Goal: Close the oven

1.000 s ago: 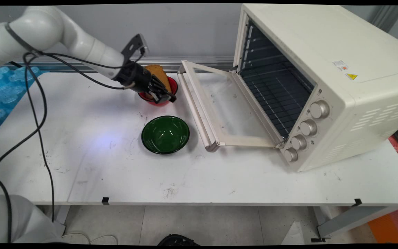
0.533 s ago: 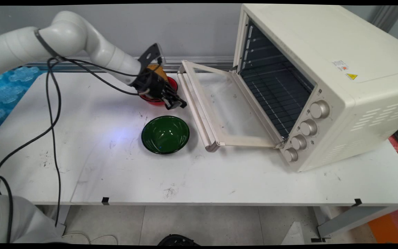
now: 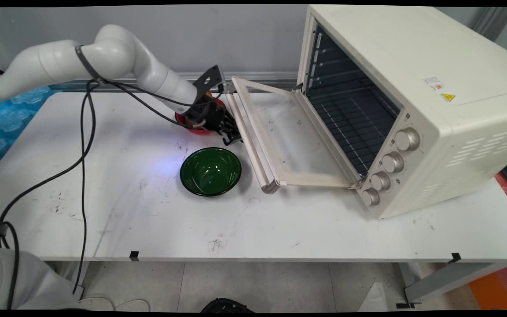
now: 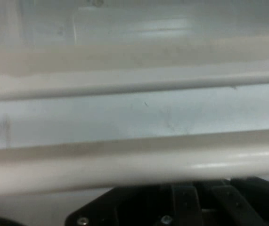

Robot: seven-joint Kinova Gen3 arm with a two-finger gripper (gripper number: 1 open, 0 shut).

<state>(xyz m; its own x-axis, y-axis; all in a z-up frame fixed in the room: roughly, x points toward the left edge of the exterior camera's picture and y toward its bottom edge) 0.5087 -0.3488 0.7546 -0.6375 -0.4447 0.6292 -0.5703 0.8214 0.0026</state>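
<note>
Main view is showing the white arm (image 3: pixel 104 57) reaching in from the upper left, bending at its elbow and sloping down to the right, with black cables (image 3: pixel 84 145) hanging from it to the counter's (image 3: pixel 148 220) near left edge. Its gripper (image 3: pixel 231 137) is pointing down and to the right, hovering low just beside the handle bar (image 3: pixel 253 145) of the oven door (image 3: pixel 288 132), which is lying folded open. Whether the gripper is apart or together cannot be told from either view.

Behind the wrist, a red bowl (image 3: pixel 185 125) is sitting largely hidden by the arm. A green bowl (image 3: pixel 211 171) is standing empty on the counter just in front of the gripper, near the door's handle but apart from it. The cream oven (image 3: pixel 412 101) is occupying the counter's right side, its dark interior and wire rack (image 3: pixel 350 119) exposed, four knobs (image 3: pixel 390 167) running down its front panel.

Hand view is filling with the pale handle bar (image 4: pixel 134 162) running across, close above the gripper's black linkage (image 4: pixel 186 207), with the door's frame (image 4: pixel 134 82) beyond it.
</note>
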